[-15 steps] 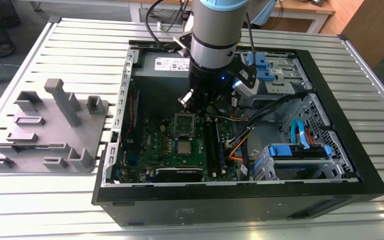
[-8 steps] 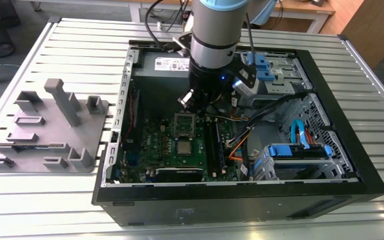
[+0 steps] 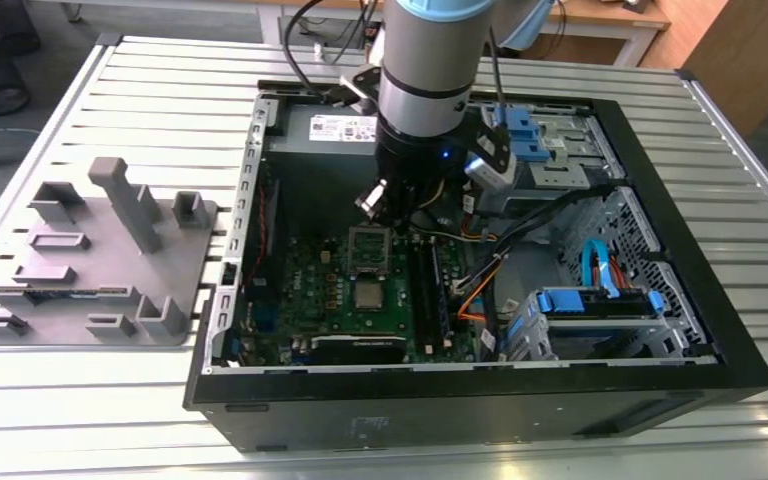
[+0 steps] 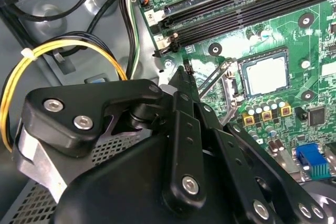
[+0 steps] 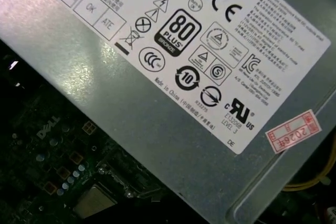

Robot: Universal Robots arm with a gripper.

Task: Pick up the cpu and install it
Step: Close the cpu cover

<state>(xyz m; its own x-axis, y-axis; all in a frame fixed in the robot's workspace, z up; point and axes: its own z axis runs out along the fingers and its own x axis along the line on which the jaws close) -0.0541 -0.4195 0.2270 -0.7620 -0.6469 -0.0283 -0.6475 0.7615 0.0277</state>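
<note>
Silver-topped cpu (image 4: 266, 73) sits in its socket: light, fragile, so grip its edges; your claw is shut and empty.

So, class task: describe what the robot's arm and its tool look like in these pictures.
In the exterior view the arm is a silver-grey cylinder with a pale blue cap at the top and a black wrist section, with black cables running beside it. In the second wrist view the tool is matte black, built of linked bars fastened with silver screws.

Even overhead light brightens the bench (image 3: 157, 80) in the exterior view. In the first wrist view, glare washes the grey power supply (image 5: 157, 103) and its lower left lies dim.
</note>
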